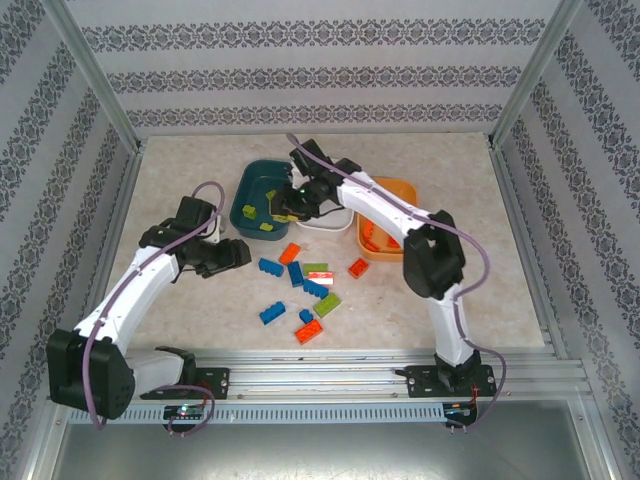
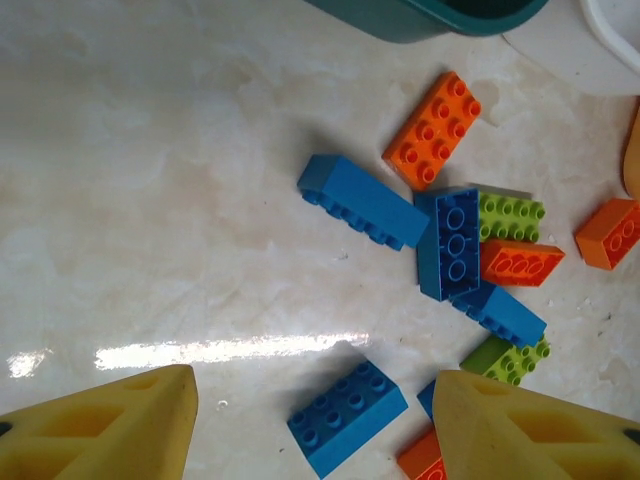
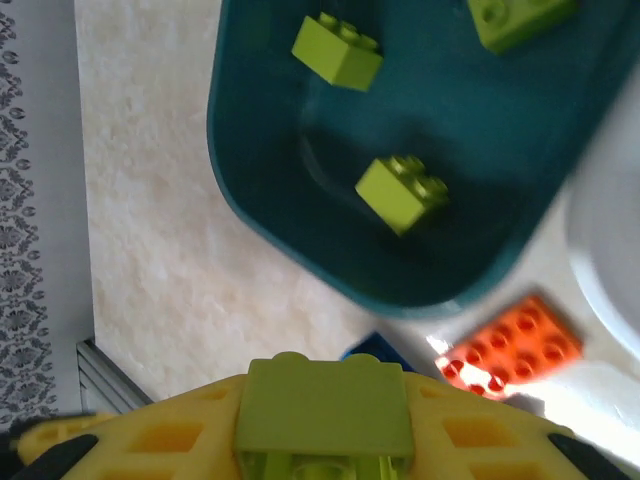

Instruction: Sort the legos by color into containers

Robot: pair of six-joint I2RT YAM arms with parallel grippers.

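Legos (image 1: 271,313) lie scattered on the table (image 1: 180,180) nearest me; I find my left gripper (image 2: 312,385) spread wide above them. Farther out, my right gripper (image 1: 283,208) clamps a green brick (image 3: 325,405) beside the teal tub (image 3: 250,190), which holds three green bricks (image 3: 400,193).

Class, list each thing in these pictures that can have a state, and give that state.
Left hand: open, empty.
Right hand: shut on a green brick.
Teal tub: holds green bricks.
Orange tub: holds orange bricks.
White tub: mostly hidden, contents unclear.
Loose bricks: unsorted on the table.
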